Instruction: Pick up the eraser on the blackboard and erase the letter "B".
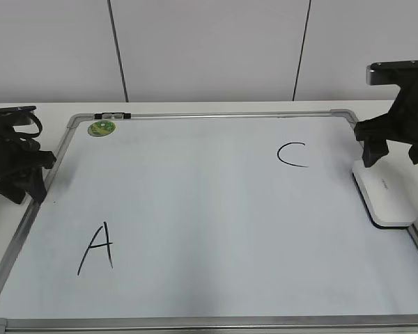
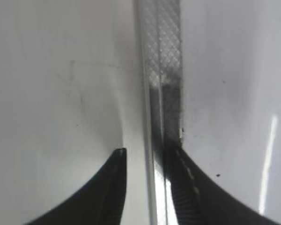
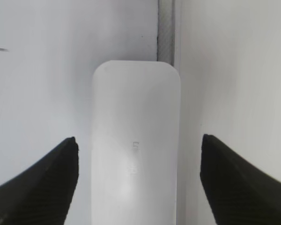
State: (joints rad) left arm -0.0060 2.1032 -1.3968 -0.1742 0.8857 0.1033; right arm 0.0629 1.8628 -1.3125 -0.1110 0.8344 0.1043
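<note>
The white eraser (image 1: 383,198) lies on the right edge of the blackboard (image 1: 209,209), a white board with a silver frame. In the right wrist view the eraser (image 3: 136,122) lies lengthwise between my open right gripper's (image 3: 138,139) fingers, with a gap on each side. In the exterior view the right gripper (image 1: 397,158) hangs just above the eraser's far end. The board shows a black A (image 1: 96,249) and a black C (image 1: 292,154). No letter B is visible. My left gripper (image 1: 29,189) sits at the board's left edge, its fingers (image 2: 147,152) narrowly apart astride the frame (image 2: 161,47).
A round green sticker (image 1: 101,128) and a small clip (image 1: 113,115) sit at the board's far left corner. The board covers most of the white table. A pale panelled wall stands behind.
</note>
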